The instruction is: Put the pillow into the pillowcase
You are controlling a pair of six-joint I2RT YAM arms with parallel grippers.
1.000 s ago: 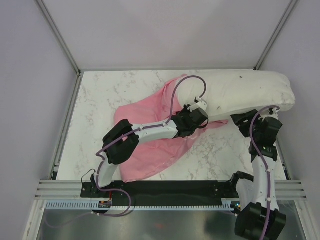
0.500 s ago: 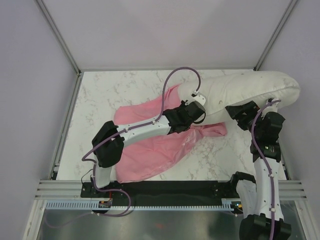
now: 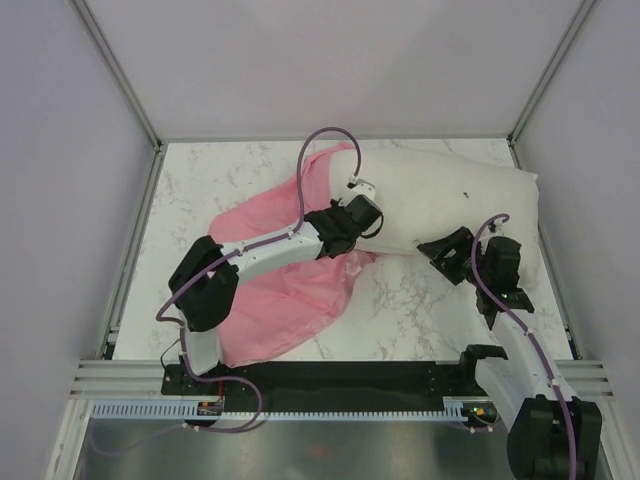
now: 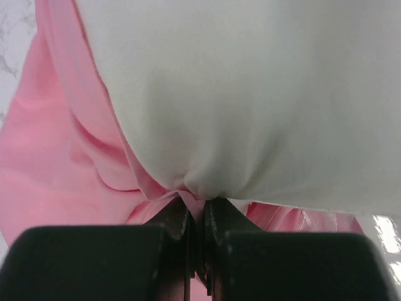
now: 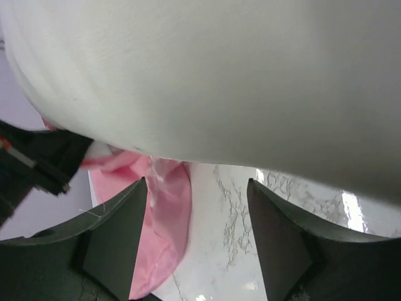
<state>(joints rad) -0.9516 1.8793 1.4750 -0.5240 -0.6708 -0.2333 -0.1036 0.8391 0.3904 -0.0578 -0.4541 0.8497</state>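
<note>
Fingers [image 4: 177,221] of my left gripper [image 4: 197,216] pinch the shiny pink satin pillowcase [image 4: 56,182] under the puffy white pillow [image 4: 250,94] at lower centre, while my right gripper [image 5: 195,185] gapes wide.

Left arm stretched forward, left end effector [image 4: 198,213] clamped tight; right end effector [image 5: 195,213] jaws spread wide.

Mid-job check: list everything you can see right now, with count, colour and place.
pillow: one, white, far right of the table, left end against the pillowcase.
pillowcase: one, pink, crumpled centre-left.
table: one, white marble, under everything.
walls: three, pale lilac, around the table.
left gripper: one, black, jaws shut on the pillowcase edge right at the pillow.
right gripper: one, black, jaws open at the pillow's near edge, holding nothing.
</note>
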